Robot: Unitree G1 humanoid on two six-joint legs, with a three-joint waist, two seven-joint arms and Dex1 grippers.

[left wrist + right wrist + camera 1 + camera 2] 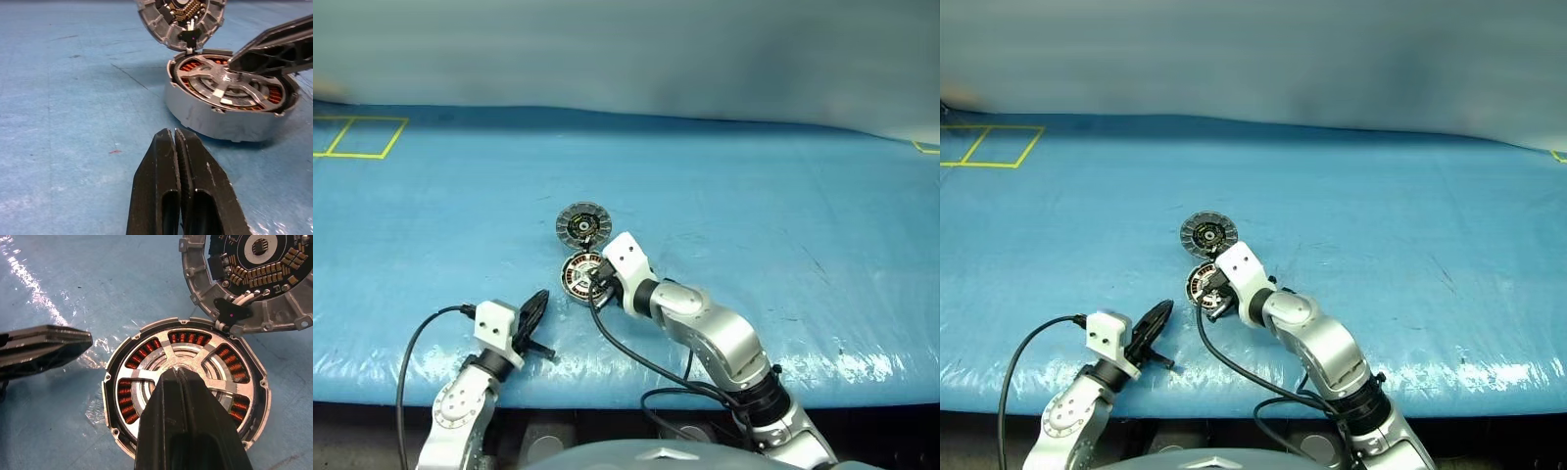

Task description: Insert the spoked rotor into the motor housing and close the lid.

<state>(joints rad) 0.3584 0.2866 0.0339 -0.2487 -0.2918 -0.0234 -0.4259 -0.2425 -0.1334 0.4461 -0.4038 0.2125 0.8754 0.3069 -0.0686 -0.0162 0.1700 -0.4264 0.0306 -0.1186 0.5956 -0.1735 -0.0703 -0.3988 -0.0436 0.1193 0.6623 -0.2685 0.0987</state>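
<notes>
The motor housing (215,120) sits on the blue table well back from the front edge, left of centre. The spoked rotor (167,352) lies inside it, with copper windings showing between its spokes. The lid (254,279) lies open just behind the housing, dark inner face up, joined to it by short wires. My right gripper (178,371) is shut, and its tips rest on the rotor's centre. My left gripper (174,133) is shut on nothing and sits low over the table, a short way to the left of the housing (579,277) and pointing at it.
Yellow tape squares (357,137) mark the table's far left corner, and a yellow mark (925,147) sits at the far right. Black cables (636,357) trail from both wrists over the table's front edge (607,392).
</notes>
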